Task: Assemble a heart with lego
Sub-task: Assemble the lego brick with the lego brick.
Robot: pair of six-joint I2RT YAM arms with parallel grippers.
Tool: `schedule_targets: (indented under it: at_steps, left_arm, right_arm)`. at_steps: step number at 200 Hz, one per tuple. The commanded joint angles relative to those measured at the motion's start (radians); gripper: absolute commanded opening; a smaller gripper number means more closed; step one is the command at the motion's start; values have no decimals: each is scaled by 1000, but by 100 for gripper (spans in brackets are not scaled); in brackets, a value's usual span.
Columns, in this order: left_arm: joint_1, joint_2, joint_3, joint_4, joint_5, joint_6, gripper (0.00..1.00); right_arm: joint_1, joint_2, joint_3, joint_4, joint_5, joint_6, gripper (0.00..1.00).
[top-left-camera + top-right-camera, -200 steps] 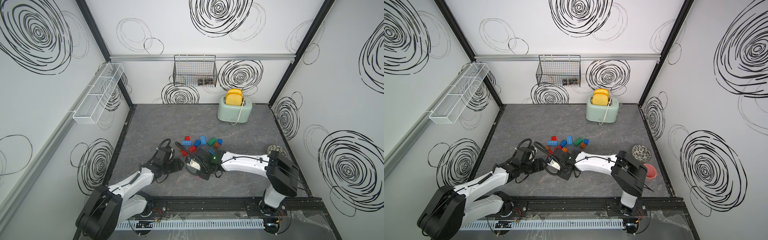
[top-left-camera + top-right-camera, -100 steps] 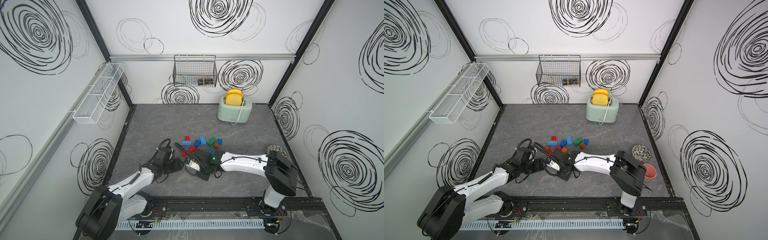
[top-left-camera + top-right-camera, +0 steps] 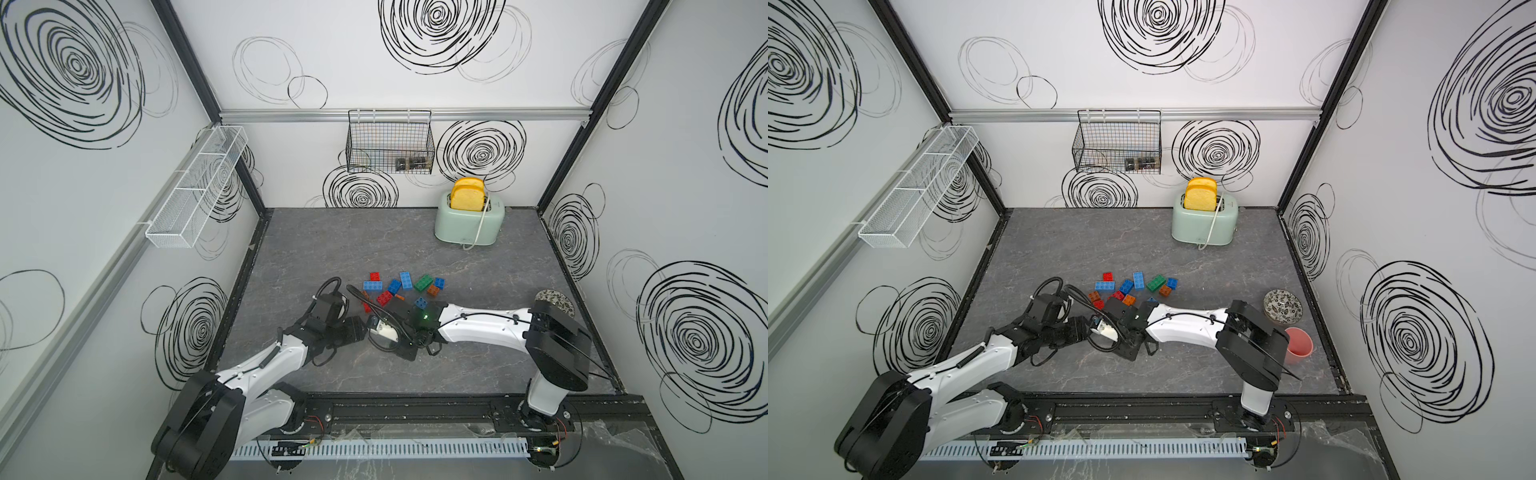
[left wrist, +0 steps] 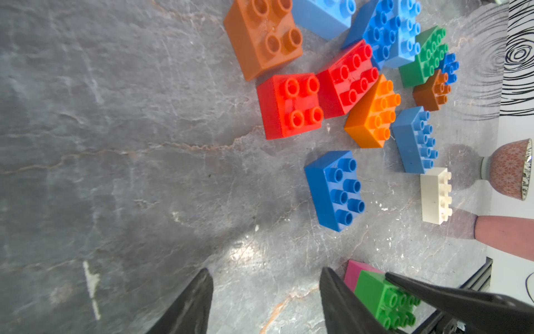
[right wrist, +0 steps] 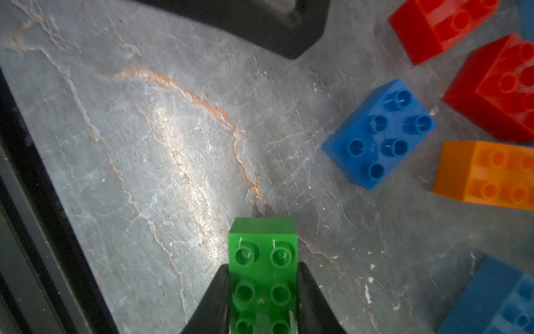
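I see my right gripper clamped on a green Lego brick, my left gripper empty, jaws apart, just beside that brick.

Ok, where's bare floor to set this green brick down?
Bare: the wide stretch between toaster and brick pile, and the strip between the right arm and front rail. Crowded: the pile itself, and around the patterned bowl and pink cup.

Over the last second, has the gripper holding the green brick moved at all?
Yes, slightly. The right gripper, shut on the green brick, has edged sideways toward the robot's left, away from the patterned bowl, which has stayed put.
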Motion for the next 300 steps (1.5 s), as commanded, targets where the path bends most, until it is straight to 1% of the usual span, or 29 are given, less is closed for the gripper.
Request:
schedule_targets:
  at_steps: [1,28,50,61,89,103,128,146,201,227,249,278,300]
  left_arm:
    - [9,0,3,28,8,1,64]
    - [10,0,1,30,10,0,64]
    - [11,-1,0,38,19,-5,64]
    - [10,-1,0,42,27,-10,64]
    - [10,-6,-4,54,43,-23,64]
    - [10,-10,-6,58,46,-27,64]
    - [12,-13,-4,66,54,-33,64]
    - [15,-12,-5,75,61,-41,64]
    - [38,-18,-18,115,106,-53,64]
    - [42,-23,-23,118,117,-50,64]
    - [42,-25,-27,125,123,-55,64]
    - [42,-30,-25,136,129,-67,64]
    - [42,-39,-24,131,117,-76,64]
  right_arm:
    - [-29,54,-29,-108,-64,17,24]
    - [-67,40,-50,-100,-141,36,25]
    - [-72,53,-58,-99,-128,38,25]
    - [-64,65,-62,-96,-95,39,25]
    - [-26,78,-74,-70,82,35,25]
    - [-19,69,-74,-54,110,21,25]
    - [-25,29,-61,-31,54,-2,27]
    - [-39,11,-40,-36,5,-6,30]
    - [-61,-13,32,-61,-59,-19,49]
    - [-75,-27,47,-72,-80,-26,54]
    - [-116,-49,62,-85,-107,-15,55]
    - [-189,-91,82,-72,-179,33,55]
    - [-218,-86,100,-53,-207,80,55]
